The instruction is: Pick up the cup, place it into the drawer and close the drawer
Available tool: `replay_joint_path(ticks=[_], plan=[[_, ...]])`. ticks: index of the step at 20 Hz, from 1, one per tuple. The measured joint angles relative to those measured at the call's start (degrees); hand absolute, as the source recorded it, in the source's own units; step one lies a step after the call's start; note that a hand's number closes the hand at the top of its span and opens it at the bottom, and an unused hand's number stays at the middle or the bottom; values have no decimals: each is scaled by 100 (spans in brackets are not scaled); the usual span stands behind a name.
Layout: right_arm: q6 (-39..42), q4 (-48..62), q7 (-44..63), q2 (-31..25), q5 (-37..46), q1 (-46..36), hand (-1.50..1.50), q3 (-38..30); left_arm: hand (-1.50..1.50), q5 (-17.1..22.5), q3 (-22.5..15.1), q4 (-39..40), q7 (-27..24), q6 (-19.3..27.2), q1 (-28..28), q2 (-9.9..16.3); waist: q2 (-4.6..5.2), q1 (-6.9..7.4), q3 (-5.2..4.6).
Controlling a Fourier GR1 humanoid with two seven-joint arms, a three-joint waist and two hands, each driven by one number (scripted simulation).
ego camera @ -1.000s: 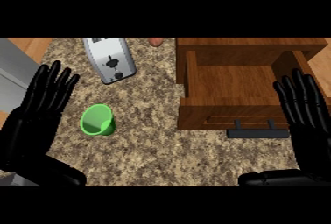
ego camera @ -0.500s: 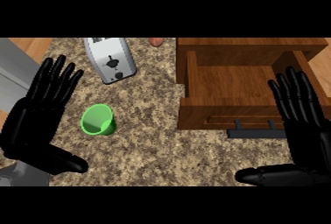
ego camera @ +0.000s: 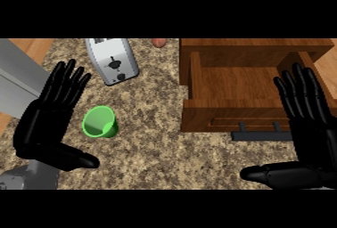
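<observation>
The small green plastic cup stands upright on the speckled granite counter, just right of the left hand, with its open mouth showing nothing but green wall. The wooden drawer with a dark bar handle stands pulled open at the right, and its visible wooden floor holds no item; a silver toaster sits at the counter's far edge. Both the left hand and the right hand are released, fingers straight and spread with thumbs out, grasping nothing, the right hand overlapping the drawer's right front corner.
</observation>
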Motion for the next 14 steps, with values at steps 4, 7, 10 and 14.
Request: replay_joint_path(ticks=[4, 7, 10, 14], plan=[[5, -113, 48, -12, 34, 14, -150, 13, -150, -96, 70, 291, -162, -76, 29, 18, 1, -2, 1], [11, -109, 111, -58, -18, -43, -150, -86, -150, -105, 130, 355, -205, -147, 198, 52, 0, 2, 0], [95, -110, 112, -114, -108, -23, -150, -158, -150, -257, 97, 420, -228, -96, 284, 17, 0, 0, 1], [91, -133, 136, -112, -109, -30, -150, -171, -150, -398, 207, 821, -446, -129, 313, 57, 1, -2, 0]])
